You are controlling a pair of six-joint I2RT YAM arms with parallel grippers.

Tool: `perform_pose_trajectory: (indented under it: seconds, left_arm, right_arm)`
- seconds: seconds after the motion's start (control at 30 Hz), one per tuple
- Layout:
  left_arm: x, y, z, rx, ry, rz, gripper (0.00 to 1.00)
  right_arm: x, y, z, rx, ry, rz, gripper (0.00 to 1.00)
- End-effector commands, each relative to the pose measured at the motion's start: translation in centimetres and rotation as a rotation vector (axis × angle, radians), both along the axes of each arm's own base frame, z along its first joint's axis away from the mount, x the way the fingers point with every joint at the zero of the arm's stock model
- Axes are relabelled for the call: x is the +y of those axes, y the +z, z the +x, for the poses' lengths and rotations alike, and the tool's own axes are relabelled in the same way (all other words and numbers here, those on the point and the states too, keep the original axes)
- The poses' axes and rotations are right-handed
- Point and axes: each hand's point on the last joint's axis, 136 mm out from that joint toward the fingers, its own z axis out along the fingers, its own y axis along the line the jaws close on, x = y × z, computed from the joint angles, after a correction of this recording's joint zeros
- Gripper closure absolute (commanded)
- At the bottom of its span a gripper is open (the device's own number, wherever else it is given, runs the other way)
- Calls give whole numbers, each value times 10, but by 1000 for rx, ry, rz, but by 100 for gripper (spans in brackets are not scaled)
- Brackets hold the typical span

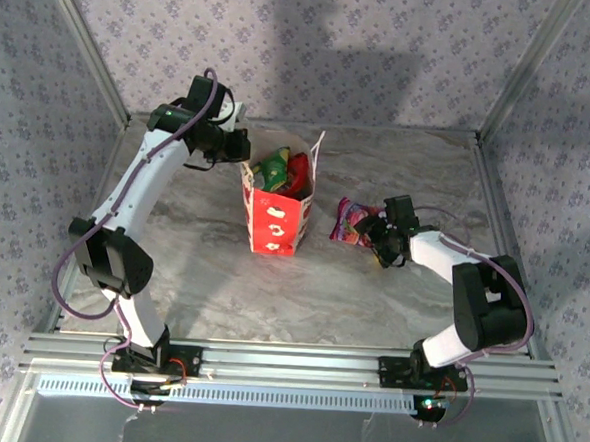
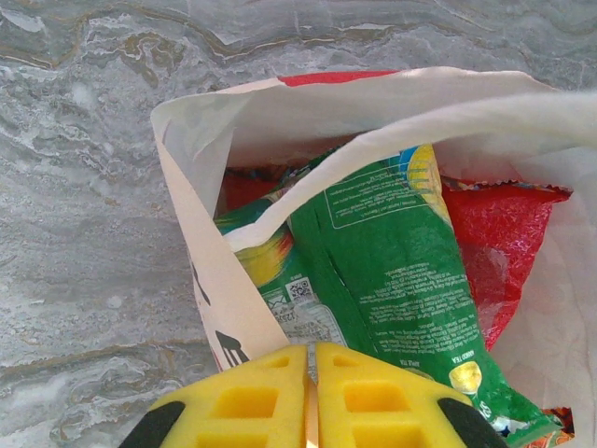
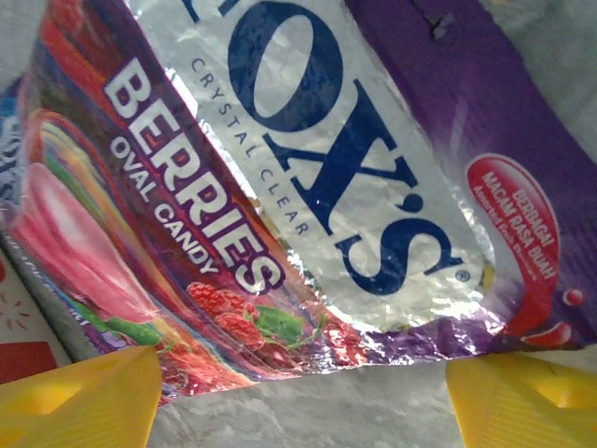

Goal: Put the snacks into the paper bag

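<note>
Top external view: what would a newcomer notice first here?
The white paper gift bag with red sides stands mid-table, a green glossy packet and a red glossy packet poking from its mouth, the left end effector pinching its rim. To its right lies a purple-pink foil candy packet, the open right end effector hovering at its edge.

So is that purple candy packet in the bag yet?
Not yet, it's out. The purple-pink packet lies on the table right of the paper bag, in front of the open right pincer.
</note>
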Motion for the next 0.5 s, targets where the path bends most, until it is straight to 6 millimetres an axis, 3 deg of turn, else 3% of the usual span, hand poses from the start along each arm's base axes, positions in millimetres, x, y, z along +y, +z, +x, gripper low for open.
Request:
perform_pose_trajectory:
  seconds: [0.0, 0.17, 0.47]
  left_arm:
    - [5, -18, -4, 80, 8, 27, 89]
    - [6, -18, -3, 78, 11, 28, 89]
    - [4, -18, -2, 84, 8, 32, 89]
  right_arm:
    - [0, 2, 6, -36, -10, 22, 23]
    - [-5, 3, 5, -46, -25, 4, 23]
    - [-7, -12, 14, -30, -33, 7, 21]
